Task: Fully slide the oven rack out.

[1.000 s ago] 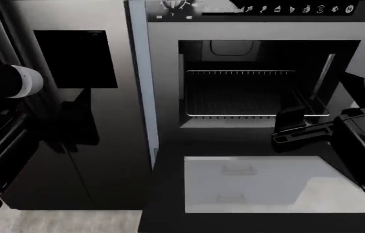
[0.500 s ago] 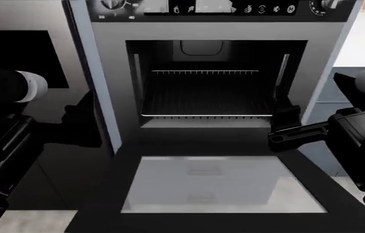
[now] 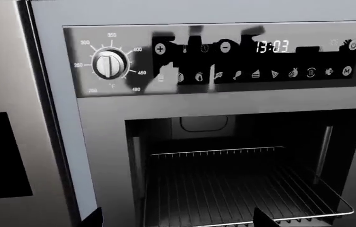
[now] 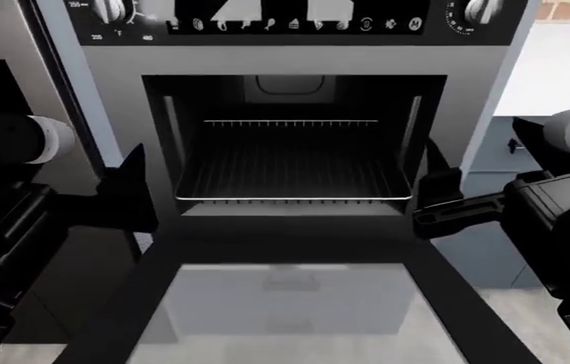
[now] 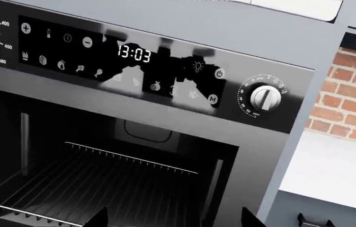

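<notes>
The oven rack (image 4: pixel 293 171), a silvery wire grid, sits inside the open oven cavity with its front bar near the cavity mouth. It also shows in the left wrist view (image 3: pixel 241 189) and the right wrist view (image 5: pixel 89 184). My left gripper (image 4: pixel 128 196) is open and empty, in front of the oven's left frame, apart from the rack; in its wrist view (image 3: pixel 176 222) only the fingertips (image 3: pixel 263 220) show. My right gripper (image 4: pixel 436 201) is open and empty beside the rack's front right corner, not touching it; it also shows in its wrist view (image 5: pixel 174 221).
The pale glass-panelled oven door (image 4: pixel 285 303) lies open and flat below the cavity, between my arms. The control panel (image 3: pixel 253 59) with knobs (image 3: pixel 110 64) runs above. A dark cabinet stands at the left; a white counter (image 5: pixel 336 165) and brick wall (image 5: pixel 348 94) are at the right.
The head view has shifted so the oven sits centred and nearer. Both grippers now flank the cavity mouth. The rack has not moved in the oven.
</notes>
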Controlling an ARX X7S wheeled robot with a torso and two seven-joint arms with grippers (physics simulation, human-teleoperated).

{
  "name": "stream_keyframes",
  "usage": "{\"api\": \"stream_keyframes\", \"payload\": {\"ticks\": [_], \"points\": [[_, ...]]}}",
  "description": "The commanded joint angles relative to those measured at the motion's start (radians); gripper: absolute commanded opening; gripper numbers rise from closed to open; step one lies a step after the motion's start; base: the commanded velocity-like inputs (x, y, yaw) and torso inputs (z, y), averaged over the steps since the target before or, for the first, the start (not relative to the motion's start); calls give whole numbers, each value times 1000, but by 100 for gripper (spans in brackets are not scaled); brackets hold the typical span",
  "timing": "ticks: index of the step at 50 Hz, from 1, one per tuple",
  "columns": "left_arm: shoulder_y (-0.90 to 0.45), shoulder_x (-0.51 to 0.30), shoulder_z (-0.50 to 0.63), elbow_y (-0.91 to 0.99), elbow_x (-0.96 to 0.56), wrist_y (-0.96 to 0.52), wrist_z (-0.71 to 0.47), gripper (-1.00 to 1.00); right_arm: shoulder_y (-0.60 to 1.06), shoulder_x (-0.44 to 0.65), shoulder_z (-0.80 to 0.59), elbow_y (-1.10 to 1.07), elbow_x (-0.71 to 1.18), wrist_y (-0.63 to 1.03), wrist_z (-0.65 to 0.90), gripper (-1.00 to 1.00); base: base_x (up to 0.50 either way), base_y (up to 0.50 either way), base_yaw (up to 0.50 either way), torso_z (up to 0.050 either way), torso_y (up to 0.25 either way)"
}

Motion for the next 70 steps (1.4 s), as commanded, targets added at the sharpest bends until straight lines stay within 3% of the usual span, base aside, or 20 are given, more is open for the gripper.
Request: {"api": "stream_keyframes", "payload": {"ticks": [1, 25, 36, 46, 53, 70], "points": [[12, -12, -8, 5, -3, 14, -2, 100, -1, -5, -7, 0, -3, -8, -1, 100, 500, -1, 0, 0, 0], [-21, -29, 36, -6, -24, 30, -31, 100, 22, 16, -21, 12, 60, -23, 45, 100, 319, -1, 0, 0, 1], [-58, -44, 83, -40, -52, 34, -59, 100, 119, 48, -63, 70, 206, -32, 135, 100, 0, 0, 0, 0, 0], [-167, -86, 207, -147, -224, 88, -185, 100, 290, 74, -161, 175, 442, -57, 260, 100, 0, 0, 0, 0, -34], [-320, -144, 288, -161, -395, 150, -292, 100, 491, 90, -258, 203, 616, -59, 368, 100, 0, 0, 0, 0, -120], [-431, -236, 406, -47, -602, 323, -381, 100, 580, 135, -311, 143, 778, -118, 442, 100, 0, 0, 0, 1, -250]]}}
